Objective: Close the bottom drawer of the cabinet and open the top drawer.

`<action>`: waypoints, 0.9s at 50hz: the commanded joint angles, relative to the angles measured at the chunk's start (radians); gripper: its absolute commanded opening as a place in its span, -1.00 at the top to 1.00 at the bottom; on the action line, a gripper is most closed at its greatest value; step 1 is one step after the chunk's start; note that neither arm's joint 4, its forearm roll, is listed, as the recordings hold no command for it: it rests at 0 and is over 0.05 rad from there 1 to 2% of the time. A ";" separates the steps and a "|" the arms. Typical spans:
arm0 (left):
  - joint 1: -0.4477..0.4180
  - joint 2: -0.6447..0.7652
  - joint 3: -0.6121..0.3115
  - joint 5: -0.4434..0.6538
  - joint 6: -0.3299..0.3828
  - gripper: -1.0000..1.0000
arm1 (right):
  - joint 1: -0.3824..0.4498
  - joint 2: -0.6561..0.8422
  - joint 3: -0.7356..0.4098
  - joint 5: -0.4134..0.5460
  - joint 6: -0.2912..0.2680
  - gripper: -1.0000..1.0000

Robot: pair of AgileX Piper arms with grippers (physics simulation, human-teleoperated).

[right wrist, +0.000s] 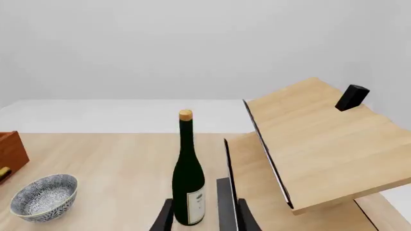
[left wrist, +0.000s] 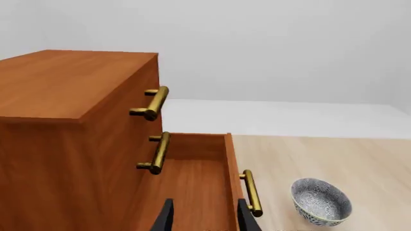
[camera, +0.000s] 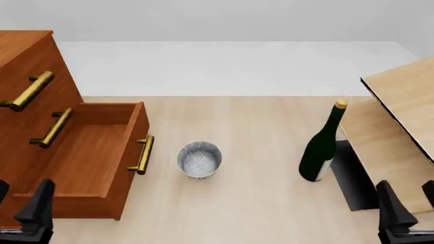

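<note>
The cabinet [camera: 20, 51] stands at the left of the table. Its top drawer [camera: 58, 76] is pushed in flush, with the brass handle [left wrist: 151, 102] sticking out. The bottom drawer [camera: 81, 152] is pulled far out, its inside bare [left wrist: 192, 183], and its handle [camera: 142, 155] faces the table's middle. My left gripper [camera: 22, 190] is open, just in front of the open bottom drawer and holding nothing. In its own view the left gripper [left wrist: 205, 219] has that drawer's front wall at its right finger. My right gripper [camera: 405, 189] is open at the near right, far from the cabinet.
A blue-patterned bowl [camera: 199, 160] sits just right of the bottom drawer's handle. A dark green wine bottle [camera: 322, 147] stands right of centre. Pale wood furniture [camera: 400, 127], tilted, fills the right side beside the right gripper [right wrist: 205, 219].
</note>
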 commanded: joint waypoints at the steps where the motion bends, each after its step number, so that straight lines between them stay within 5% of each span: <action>1: -0.006 0.009 0.022 -0.033 0.020 -1.00 | 0.003 0.005 0.005 -0.007 -0.004 -1.00; 22: -0.007 0.087 -0.031 -0.056 0.028 -1.00 | 0.004 0.001 0.006 -0.011 -0.011 -1.00; 45: -0.128 0.441 -0.472 0.032 -0.013 -1.00 | 0.002 0.002 0.006 -0.011 -0.007 -1.00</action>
